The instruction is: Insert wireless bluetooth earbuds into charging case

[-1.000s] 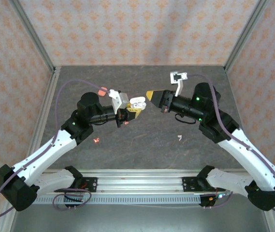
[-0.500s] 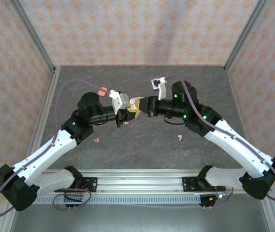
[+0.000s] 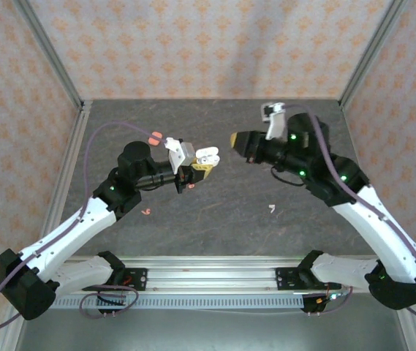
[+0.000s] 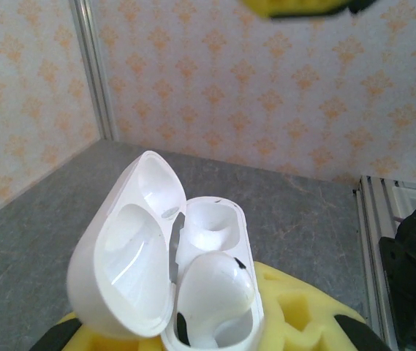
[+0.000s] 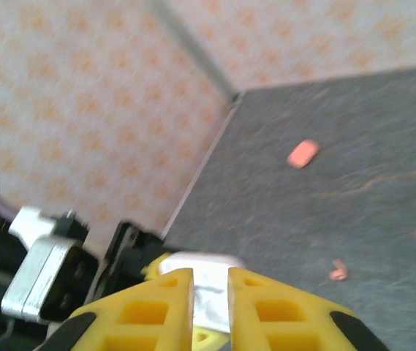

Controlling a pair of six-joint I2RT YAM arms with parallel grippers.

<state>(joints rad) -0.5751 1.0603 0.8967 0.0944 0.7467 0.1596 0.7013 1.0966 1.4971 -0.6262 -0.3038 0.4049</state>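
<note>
At the far left a tiny coral-pink earbud [image 3: 146,212] lies on the bench [image 3: 229,219], with a coral-pink case [image 3: 156,136] further back. My left claw [image 3: 200,167] is clamped on the white charging case [image 4: 208,219], held up off the bench. Its lid [image 4: 131,270] is swung open to the left, and a glossy white earbud [image 4: 213,289] sits in the nearer well. My right claw [image 5: 210,292] hangs near it, fingers [image 5: 149,307] narrowly apart, gripping nothing. Further right, another white earbud [image 3: 272,208] lies on the bench.

Robot lab test cell, patterned panel walls [image 3: 193,44], aluminium frame [image 3: 50,51], grey tabletop [image 3: 215,212]
</note>
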